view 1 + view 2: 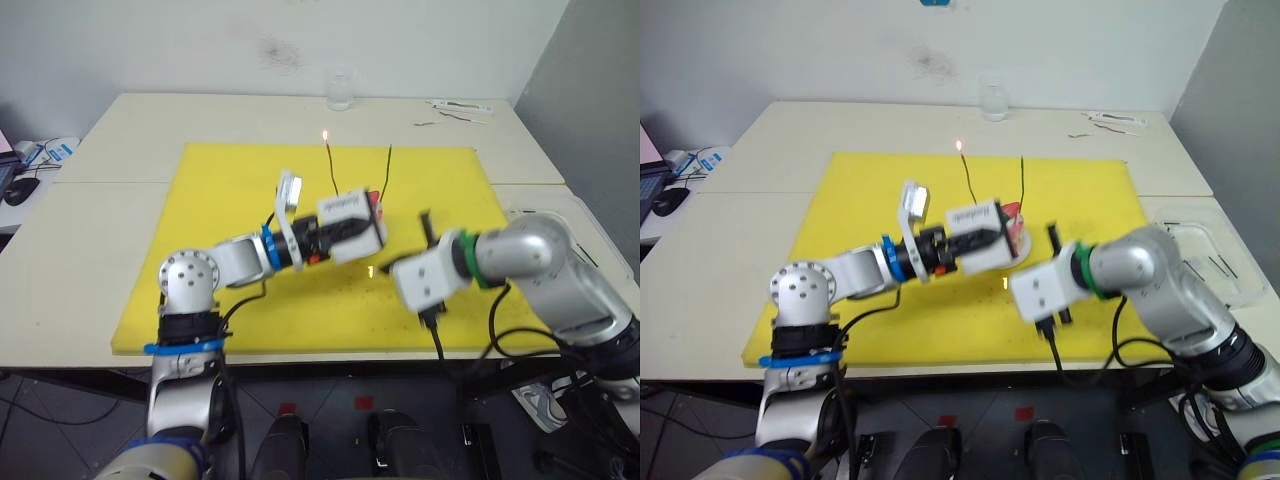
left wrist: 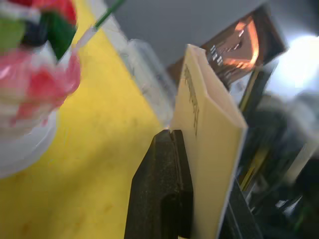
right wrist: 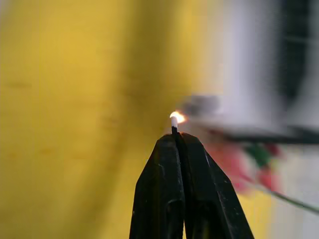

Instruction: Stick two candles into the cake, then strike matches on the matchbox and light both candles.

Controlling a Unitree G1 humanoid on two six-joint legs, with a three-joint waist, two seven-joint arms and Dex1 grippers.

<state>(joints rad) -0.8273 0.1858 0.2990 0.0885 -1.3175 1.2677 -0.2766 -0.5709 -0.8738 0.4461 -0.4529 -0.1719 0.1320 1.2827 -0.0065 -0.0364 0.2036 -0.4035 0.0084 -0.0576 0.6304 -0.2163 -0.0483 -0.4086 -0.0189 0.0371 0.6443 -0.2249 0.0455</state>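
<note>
Candles: two candles (image 1: 332, 170) are seen standing upright in the cake (image 1: 1012, 222), so the sticking-in step is judged done.
Left candle: a small flame (image 1: 325, 134) is carried at its tip; it is judged lit.
Right candle: the other candle (image 1: 387, 170) shows a dark tip with no flame; it is judged not yet lit.
Cake: it is placed near the middle of the yellow mat (image 1: 220, 190), largely hidden behind the left gripper and the box.
Matchbox: the matchbox (image 1: 345, 208) is held off the mat, just in front of the cake, between cake and camera.
Left gripper: the left gripper (image 2: 199, 199) is pressed onto the matchbox, which is pinched on its flat faces between the two black fingers.
Right gripper: the right gripper (image 3: 182, 144) is pressed together on a match (image 3: 174, 125), of which only a short burning stub shows above the fingertips.
Match position: the flame is held low above the mat, in front of the cake and apart from the unlit tip.
Remaining: lighting of the right candle only.
Risk (judged): little match is left above the fingers; it may burn out before the wick is reached, and a fresh strike would then be needed.
Background: a glass (image 1: 340, 90) is noted at the table's far edge, well apart.
</note>
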